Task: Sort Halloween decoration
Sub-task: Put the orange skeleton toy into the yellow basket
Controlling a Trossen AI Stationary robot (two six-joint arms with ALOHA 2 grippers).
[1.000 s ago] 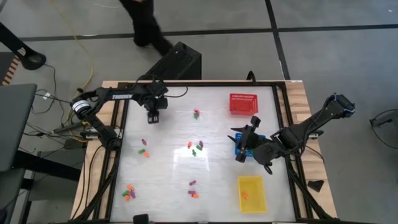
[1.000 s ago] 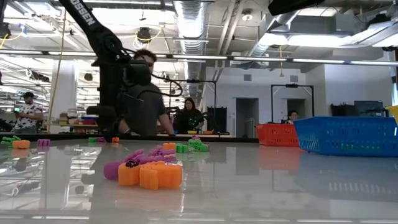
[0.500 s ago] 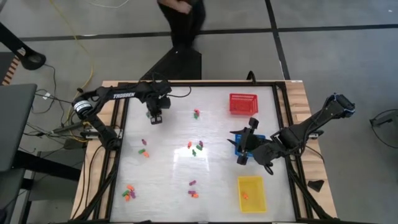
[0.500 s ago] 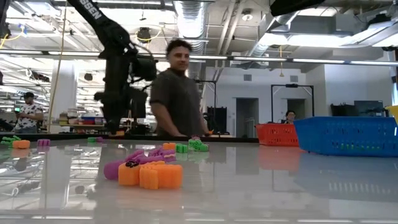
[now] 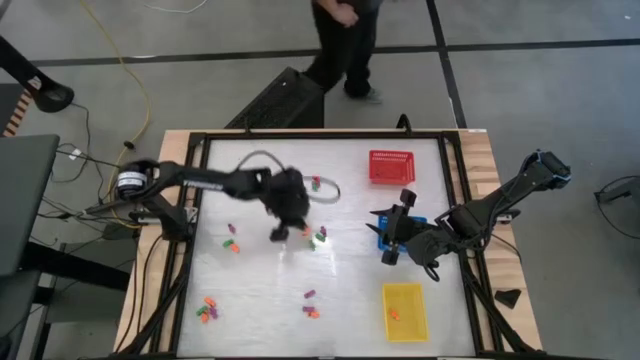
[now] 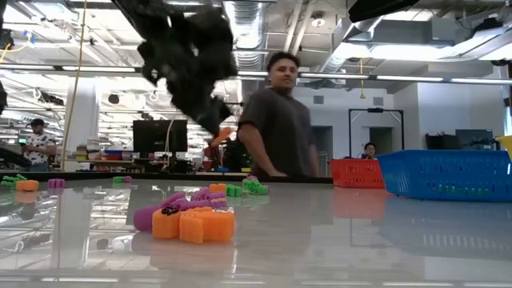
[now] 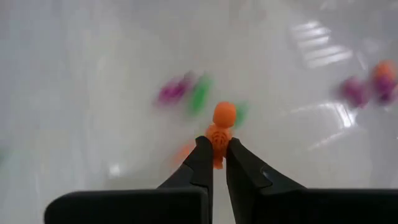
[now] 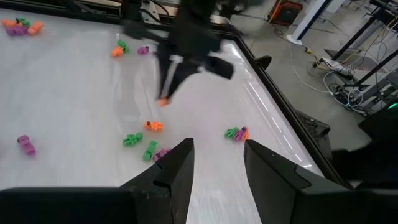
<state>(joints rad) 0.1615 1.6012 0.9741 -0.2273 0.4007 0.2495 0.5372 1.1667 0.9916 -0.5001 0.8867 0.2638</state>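
Between the left gripper (image 7: 219,151) fingers, an orange trinket (image 7: 221,132) points outward.

Red basket (image 5: 391,166), blue basket (image 6: 445,174), yellow basket (image 5: 404,310).

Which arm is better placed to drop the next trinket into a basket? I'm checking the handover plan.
Probably the left: the left gripper already pinches a small orange plastic trinket above mid-table. The right gripper hangs open and empty.
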